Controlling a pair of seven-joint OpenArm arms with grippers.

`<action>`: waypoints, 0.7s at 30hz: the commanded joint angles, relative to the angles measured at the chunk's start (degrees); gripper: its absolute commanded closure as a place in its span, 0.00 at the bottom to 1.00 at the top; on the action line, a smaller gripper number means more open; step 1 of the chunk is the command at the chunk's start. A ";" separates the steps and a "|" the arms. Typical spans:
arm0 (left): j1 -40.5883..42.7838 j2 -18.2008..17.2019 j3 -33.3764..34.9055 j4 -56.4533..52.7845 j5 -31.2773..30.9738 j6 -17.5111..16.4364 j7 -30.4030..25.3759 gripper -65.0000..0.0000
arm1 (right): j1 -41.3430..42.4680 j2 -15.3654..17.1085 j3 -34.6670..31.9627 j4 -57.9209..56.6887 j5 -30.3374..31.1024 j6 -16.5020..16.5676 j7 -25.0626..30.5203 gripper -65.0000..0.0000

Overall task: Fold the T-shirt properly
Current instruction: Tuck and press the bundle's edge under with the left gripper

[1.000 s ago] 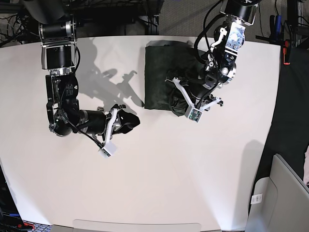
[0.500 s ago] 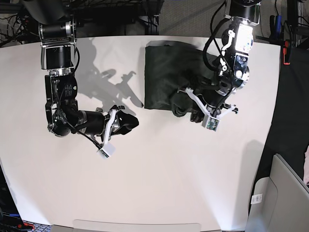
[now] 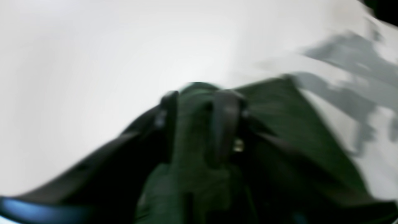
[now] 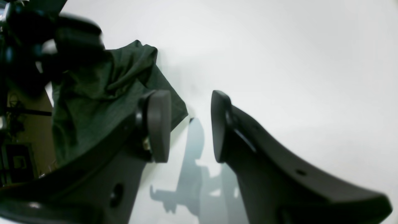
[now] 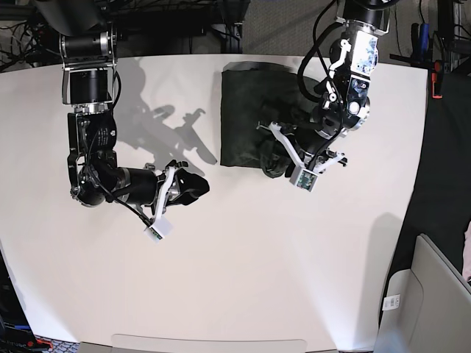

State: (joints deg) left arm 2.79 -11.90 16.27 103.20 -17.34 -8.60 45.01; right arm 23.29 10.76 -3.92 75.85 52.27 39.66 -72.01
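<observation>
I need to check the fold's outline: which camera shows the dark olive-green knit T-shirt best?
The base view: the whole dark olive-green knit T-shirt lies there as a folded rectangle on the white table. The left wrist view is blurred, with only cloth around the left gripper. The right wrist view shows one rumpled part.
</observation>
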 commanded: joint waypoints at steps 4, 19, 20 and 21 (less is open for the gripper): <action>-1.16 -0.36 0.56 0.58 0.24 0.47 -1.19 0.62 | 0.76 0.09 0.19 0.94 1.22 0.34 1.11 0.70; -2.74 -0.01 0.56 -3.81 -0.02 0.38 -1.28 0.67 | -1.00 1.85 0.27 3.66 3.16 0.34 1.11 0.70; -2.74 -0.01 0.56 -4.34 -0.11 0.29 -1.28 0.72 | -1.00 1.94 0.27 3.66 4.12 0.34 1.11 0.70; -2.83 -0.01 0.47 -4.78 -0.11 0.29 -1.28 0.77 | -1.09 2.47 0.63 3.66 4.92 0.34 1.11 0.70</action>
State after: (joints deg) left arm 0.71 -11.86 16.88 97.71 -17.10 -8.19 44.80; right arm 20.64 12.73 -3.75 78.50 55.61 39.66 -72.05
